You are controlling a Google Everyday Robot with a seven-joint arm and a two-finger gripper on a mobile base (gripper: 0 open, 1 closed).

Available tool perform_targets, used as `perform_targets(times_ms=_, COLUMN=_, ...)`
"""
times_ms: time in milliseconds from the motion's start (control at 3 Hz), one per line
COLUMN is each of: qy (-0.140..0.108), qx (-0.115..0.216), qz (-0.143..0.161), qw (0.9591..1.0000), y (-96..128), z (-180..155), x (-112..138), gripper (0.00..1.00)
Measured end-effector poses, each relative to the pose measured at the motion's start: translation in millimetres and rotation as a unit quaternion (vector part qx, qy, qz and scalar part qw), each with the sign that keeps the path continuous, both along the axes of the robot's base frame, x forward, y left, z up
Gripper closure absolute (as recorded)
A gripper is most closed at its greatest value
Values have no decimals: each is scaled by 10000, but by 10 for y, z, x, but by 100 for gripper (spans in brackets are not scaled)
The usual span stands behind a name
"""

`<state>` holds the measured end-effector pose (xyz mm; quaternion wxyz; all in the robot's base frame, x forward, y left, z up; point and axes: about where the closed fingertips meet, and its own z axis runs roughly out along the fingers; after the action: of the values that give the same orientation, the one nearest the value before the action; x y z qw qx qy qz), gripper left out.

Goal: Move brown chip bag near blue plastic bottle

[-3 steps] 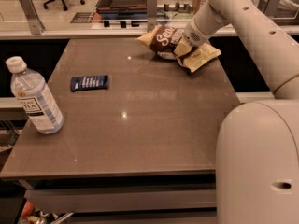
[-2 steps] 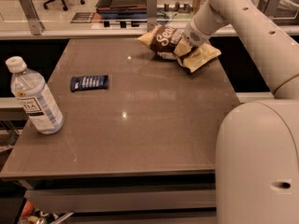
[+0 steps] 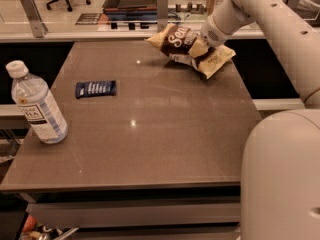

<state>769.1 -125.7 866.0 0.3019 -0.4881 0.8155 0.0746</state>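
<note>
The brown chip bag (image 3: 187, 48) has a dark brown centre with white script and cream-yellow ends. It is at the far right of the table (image 3: 150, 124), lifted a little off the top. My gripper (image 3: 199, 48) is shut on the bag's middle, reaching in from the upper right. The blue plastic bottle (image 3: 36, 105), clear with a white cap and a white-and-blue label, stands upright at the table's left edge, far from the bag.
A small flat dark-blue bar wrapper (image 3: 95, 88) lies left of centre on the table. A counter with a dark tray (image 3: 134, 1) runs behind the table. My arm's pale body (image 3: 282, 179) fills the lower right.
The chip bag has risen slightly off the table in my gripper. The bottle and the wrapper have not moved.
</note>
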Motion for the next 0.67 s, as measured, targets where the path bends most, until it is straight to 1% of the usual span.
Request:
perform_targets(times_ms=333, qy=-149, qx=123, qz=-19, qw=9998, y=-53, z=221, x=-144, gripper=100)
perform_targets(times_ms=667, qy=-289, qx=170, qz=-20, qw=9994, y=-82, z=412, x=-325, gripper=100)
